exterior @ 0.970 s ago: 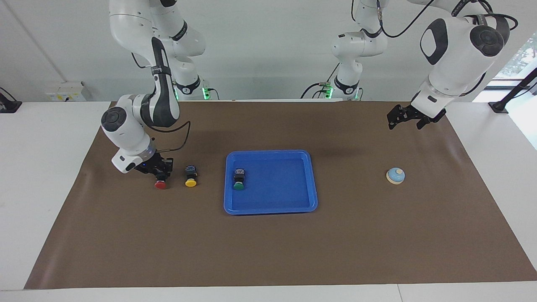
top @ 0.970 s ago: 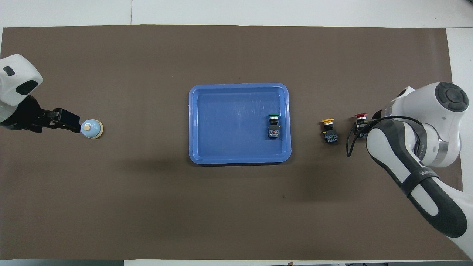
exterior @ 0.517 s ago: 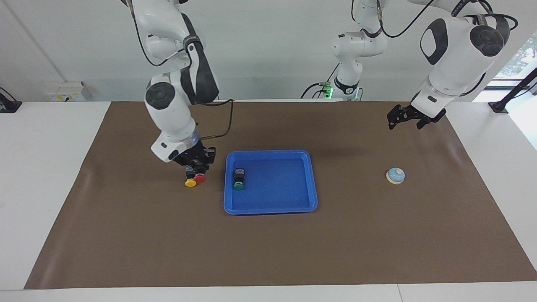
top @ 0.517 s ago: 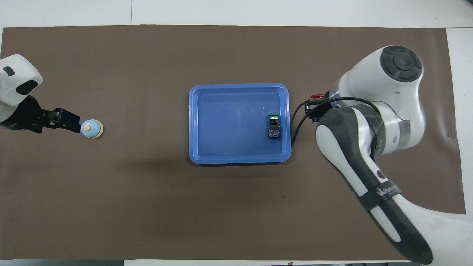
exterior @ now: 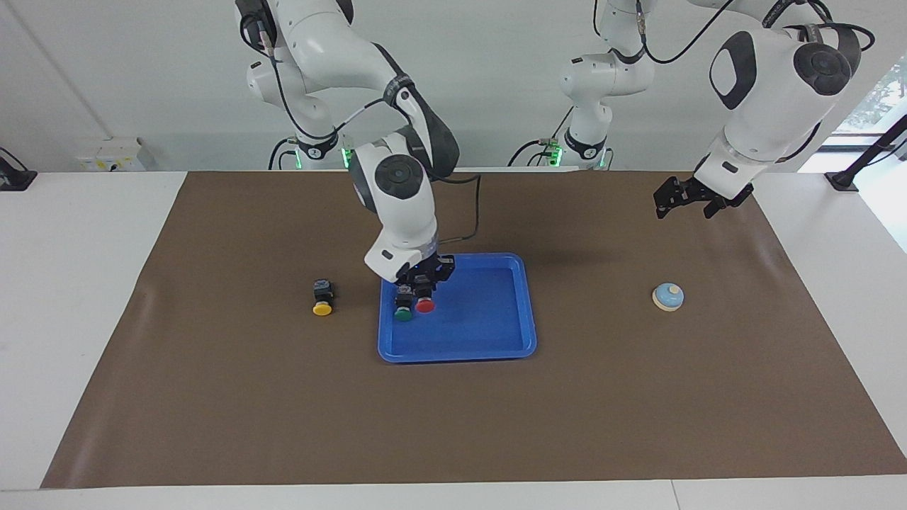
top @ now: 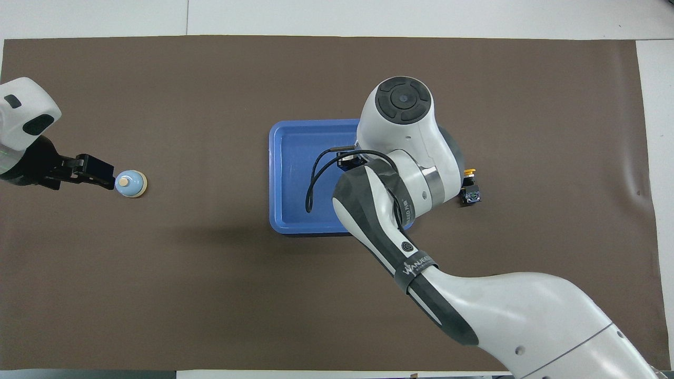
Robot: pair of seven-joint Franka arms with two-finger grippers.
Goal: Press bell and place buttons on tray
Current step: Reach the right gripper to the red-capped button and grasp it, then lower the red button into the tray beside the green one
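The blue tray (exterior: 510, 340) (top: 275, 158) lies mid-table. My right gripper (exterior: 424, 289) hangs over the tray's end toward the right arm, shut on the red button (exterior: 425, 305). The green button (exterior: 403, 314) lies in the tray just beside it. In the overhead view the right arm hides both. The yellow button (exterior: 322, 303) (top: 470, 185) lies on the mat beside the tray, toward the right arm's end. The bell (exterior: 668, 297) (top: 130, 183) sits toward the left arm's end. My left gripper (exterior: 684, 207) (top: 105, 176) waits open in the air, apart from the bell.
A brown mat (exterior: 283, 411) covers the table, with white tabletop (exterior: 71, 319) around it. The right arm's forearm (top: 400, 242) stretches across the tray's near corner.
The right arm has lifted the red button from beside the yellow one and carried it over the tray. The left arm has not moved.
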